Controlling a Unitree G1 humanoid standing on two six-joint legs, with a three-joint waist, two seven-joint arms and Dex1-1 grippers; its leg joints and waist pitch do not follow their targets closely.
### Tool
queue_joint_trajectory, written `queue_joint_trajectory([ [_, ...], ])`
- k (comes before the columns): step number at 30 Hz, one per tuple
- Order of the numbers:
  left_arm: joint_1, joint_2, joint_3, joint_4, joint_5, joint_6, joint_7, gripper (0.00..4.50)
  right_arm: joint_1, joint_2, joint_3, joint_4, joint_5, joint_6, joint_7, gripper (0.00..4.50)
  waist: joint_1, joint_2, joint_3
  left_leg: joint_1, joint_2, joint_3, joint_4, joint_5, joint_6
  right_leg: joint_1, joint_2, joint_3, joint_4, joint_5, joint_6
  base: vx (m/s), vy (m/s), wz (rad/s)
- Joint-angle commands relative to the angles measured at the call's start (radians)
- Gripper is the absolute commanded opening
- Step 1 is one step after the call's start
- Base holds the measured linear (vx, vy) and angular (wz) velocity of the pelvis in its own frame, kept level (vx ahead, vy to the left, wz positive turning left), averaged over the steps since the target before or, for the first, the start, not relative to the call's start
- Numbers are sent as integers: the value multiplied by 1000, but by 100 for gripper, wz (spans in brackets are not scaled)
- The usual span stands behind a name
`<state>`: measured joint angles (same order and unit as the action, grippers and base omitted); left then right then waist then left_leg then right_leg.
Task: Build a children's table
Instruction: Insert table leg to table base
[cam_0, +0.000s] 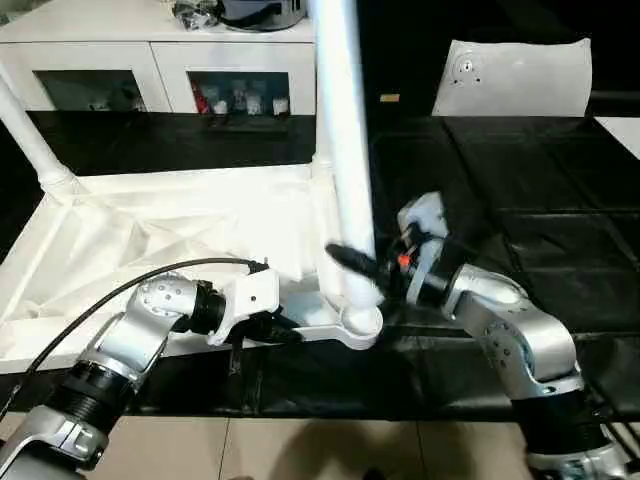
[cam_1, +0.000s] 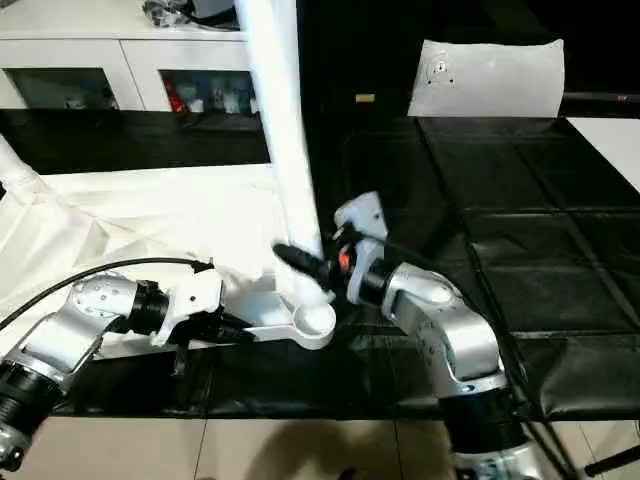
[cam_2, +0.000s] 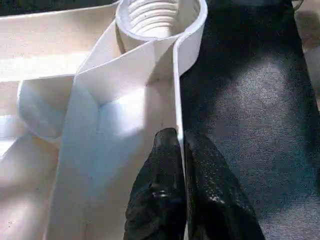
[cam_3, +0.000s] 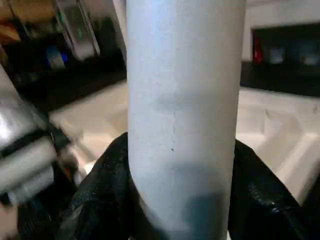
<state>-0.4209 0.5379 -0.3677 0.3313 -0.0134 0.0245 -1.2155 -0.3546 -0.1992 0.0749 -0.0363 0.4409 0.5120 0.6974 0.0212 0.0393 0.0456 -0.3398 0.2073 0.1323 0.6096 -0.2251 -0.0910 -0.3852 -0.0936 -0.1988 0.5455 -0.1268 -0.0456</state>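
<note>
My right gripper (cam_0: 372, 272) clamps 1 table leg (cam_0: 345, 150) above the near corner socket (cam_0: 361, 322); my left gripper (cam_2: 180, 150) pinches the tabletop rim (cam_2: 176, 100). Next: lower, then thread it.

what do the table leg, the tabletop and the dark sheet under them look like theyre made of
Leg: looks like smooth white plastic with a soft sheen, seemingly moulded.
Tabletop: the same white plastic by its look; moulded ribs and a threaded corner socket suggest it.
Dark sheet: probably thin black plastic film or coated fabric, going by its glossy creases.
</note>
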Motion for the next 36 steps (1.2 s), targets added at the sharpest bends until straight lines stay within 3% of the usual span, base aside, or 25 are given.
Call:
queue_joint_trajectory([
  [1,7,3,-11,10,38,-32,25,0,2,9,-24,-22,23,-22,-3,189,1,-5,-66,-6,29,5,-77,-143,42,60,-74,74,-59,-390,-42,0,0,0],
  [5,6,-12,6,30,38,-58,61,0,46,26,-4,-5,-15,-106,-2,189,8,-7,-61,1,24,11,-78,-190,31,55,-75,69,-76,-482,-5,0,0,0],
  [7,0,-22,16,42,40,-57,87,0,72,39,-1,-5,-5,-107,0,189,4,-9,-60,3,22,9,-78,-225,26,54,-73,63,-84,-526,18,0,0,0],
  [12,12,-16,12,38,30,-57,70,0,97,99,-53,45,43,-140,-17,189,-1,-4,-59,6,19,7,-77,-262,27,50,-73,58,-94,-567,36,0,0,0],
  [23,22,-10,8,45,28,-44,59,0,134,146,-81,213,29,-244,-4,189,3,-6,-62,1,23,8,-82,-226,36,52,-73,69,-82,-502,-11,0,0,0],
  [34,12,-7,7,59,36,-42,62,0,199,130,-81,246,11,-299,29,189,-4,-8,-55,7,15,10,-79,-286,34,47,-69,59,-100,-598,29,0,0,0],
  [36,7,-10,8,65,40,-43,66,0,216,124,-81,249,12,-313,40,189,-4,-4,-56,10,14,10,-77,-288,34,46,-70,58,-103,-607,36,0,0,0],
])
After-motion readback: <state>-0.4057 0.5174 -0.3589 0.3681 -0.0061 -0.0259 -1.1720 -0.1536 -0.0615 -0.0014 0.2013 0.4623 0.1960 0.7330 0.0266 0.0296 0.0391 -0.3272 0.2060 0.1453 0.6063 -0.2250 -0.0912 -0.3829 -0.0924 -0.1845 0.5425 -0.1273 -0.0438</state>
